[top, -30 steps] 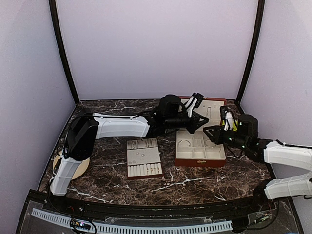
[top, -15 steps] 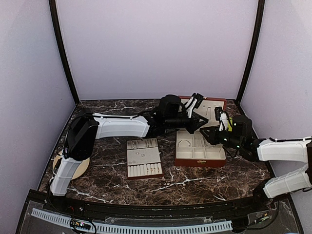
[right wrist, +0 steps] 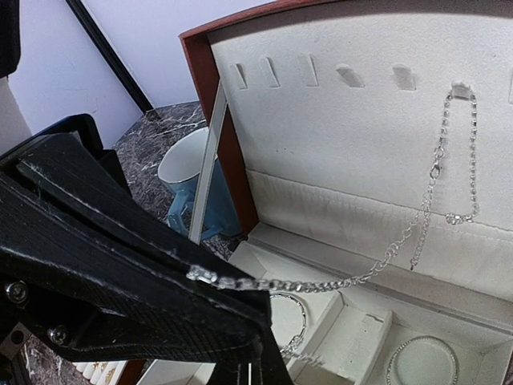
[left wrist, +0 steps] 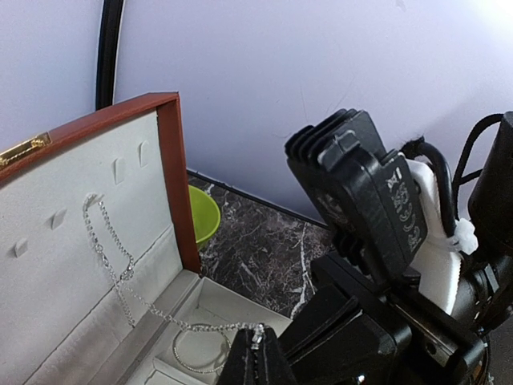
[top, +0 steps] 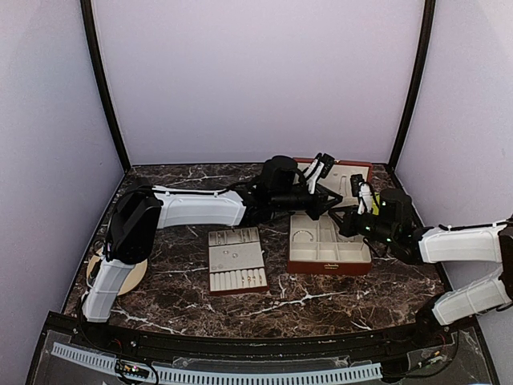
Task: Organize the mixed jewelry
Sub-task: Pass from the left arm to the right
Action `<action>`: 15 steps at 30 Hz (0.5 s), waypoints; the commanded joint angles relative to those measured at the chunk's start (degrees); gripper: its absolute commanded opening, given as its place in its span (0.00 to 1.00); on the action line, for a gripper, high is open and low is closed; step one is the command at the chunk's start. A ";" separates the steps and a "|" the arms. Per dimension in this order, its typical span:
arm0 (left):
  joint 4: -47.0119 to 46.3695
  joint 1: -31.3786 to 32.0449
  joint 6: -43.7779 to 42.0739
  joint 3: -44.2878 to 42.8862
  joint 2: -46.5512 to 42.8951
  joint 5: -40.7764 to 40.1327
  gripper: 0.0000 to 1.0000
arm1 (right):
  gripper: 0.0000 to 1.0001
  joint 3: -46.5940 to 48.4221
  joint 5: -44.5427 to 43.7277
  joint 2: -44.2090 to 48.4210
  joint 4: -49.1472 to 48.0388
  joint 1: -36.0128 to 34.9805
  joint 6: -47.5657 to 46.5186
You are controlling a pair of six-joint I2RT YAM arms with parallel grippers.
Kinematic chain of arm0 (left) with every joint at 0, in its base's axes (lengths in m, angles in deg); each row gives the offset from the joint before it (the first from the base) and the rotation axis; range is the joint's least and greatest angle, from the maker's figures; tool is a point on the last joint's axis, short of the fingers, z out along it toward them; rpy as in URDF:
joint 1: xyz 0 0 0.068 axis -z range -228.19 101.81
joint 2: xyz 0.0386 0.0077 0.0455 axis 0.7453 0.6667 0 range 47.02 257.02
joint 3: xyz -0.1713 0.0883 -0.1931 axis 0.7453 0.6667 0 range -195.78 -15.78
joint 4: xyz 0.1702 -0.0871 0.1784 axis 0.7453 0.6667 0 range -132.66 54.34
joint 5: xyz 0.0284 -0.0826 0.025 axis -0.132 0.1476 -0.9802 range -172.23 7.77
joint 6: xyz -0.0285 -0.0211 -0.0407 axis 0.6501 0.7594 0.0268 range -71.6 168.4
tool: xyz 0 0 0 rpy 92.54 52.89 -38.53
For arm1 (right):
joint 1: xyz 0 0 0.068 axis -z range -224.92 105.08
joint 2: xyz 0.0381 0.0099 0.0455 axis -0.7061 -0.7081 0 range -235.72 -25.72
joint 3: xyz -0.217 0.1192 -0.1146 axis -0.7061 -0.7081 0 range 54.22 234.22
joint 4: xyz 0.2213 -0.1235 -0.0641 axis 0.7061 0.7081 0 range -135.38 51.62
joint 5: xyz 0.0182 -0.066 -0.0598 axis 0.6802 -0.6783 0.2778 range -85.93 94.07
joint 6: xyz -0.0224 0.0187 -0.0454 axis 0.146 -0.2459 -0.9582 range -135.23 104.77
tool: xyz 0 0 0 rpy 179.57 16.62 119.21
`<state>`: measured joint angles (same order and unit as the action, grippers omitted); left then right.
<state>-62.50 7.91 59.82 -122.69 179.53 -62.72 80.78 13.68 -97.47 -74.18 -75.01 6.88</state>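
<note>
A fine silver chain hangs from a hook in the open lid of the red-brown box. Its free end runs out to my left gripper, which is shut on the clasp end above the box's compartments. In the right wrist view the chain stretches from the lid hook to the left gripper's black finger. My right gripper is shut just below that end; I cannot see whether it pinches anything. Thin bangles lie in the compartments. In the top view both grippers meet over the box.
A cream slotted tray with small pieces sits left of the box. A blue and white mug and a green cup stand on either side of the box. A round wooden disc lies by the left arm's base.
My right gripper has moved left toward the left gripper over the box, and its jaws have gone from open to shut. The left arm has held still with the chain.
</note>
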 commanded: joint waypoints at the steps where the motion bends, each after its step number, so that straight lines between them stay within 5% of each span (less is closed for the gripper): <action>1: -0.54 -0.29 0.23 -1.63 -3.13 0.61 0.00 | 0.00 0.81 -0.24 0.26 -3.37 -0.50 0.06; 3: -0.41 -0.33 -0.15 -1.59 -3.18 0.52 0.00 | 0.00 0.58 -0.82 0.94 -3.26 -0.50 0.32; 9: 0.91 -0.88 -3.15 -1.55 -3.15 0.02 0.46 | 0.00 3.51 -8.25 4.98 5.75 -0.29 2.60; 15: 2.14 -1.97 -7.53 -0.26 -3.86 0.65 0.58 | 0.00 8.80 -12.38 5.12 15.48 1.74 4.10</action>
<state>-61.71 6.60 56.28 -123.04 179.53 -63.09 85.72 5.35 -93.23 -63.58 -74.53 9.32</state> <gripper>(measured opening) 0.565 0.007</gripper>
